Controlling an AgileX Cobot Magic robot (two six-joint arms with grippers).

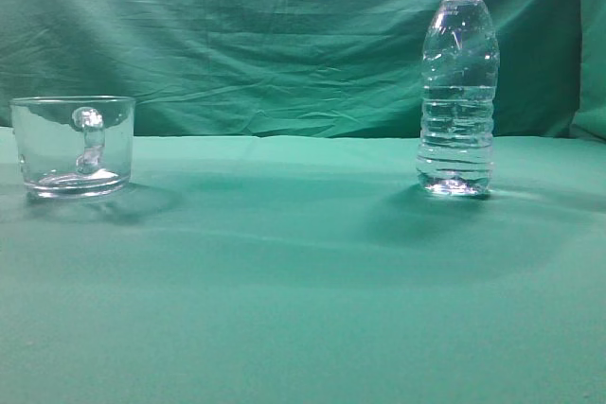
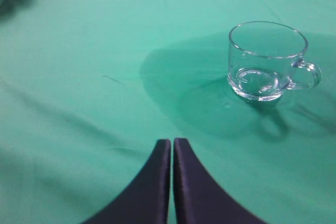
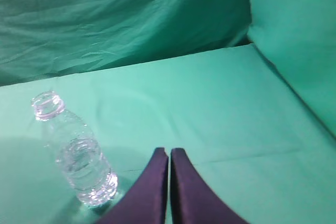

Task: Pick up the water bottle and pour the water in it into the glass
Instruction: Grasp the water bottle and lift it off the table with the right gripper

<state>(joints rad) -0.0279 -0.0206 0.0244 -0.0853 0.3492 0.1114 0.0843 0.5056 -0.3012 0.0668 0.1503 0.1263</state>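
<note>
The water bottle [image 1: 459, 82] stands upright and uncapped at the right of the exterior view, with water [image 1: 458, 134] filling its lower part. It also shows in the right wrist view [image 3: 73, 150], left of my right gripper [image 3: 169, 151], which is shut and empty. The glass [image 1: 74, 144] stands at the left with its handle facing the camera; it looks empty. It shows in the left wrist view [image 2: 268, 60], ahead and to the right of my left gripper [image 2: 172, 141], which is shut and empty. Neither gripper shows in the exterior view.
A green cloth [image 1: 303, 281] covers the table, and a green backdrop [image 1: 265, 35] hangs behind it. In the right wrist view a green cloth wall [image 3: 299, 35] rises at the right.
</note>
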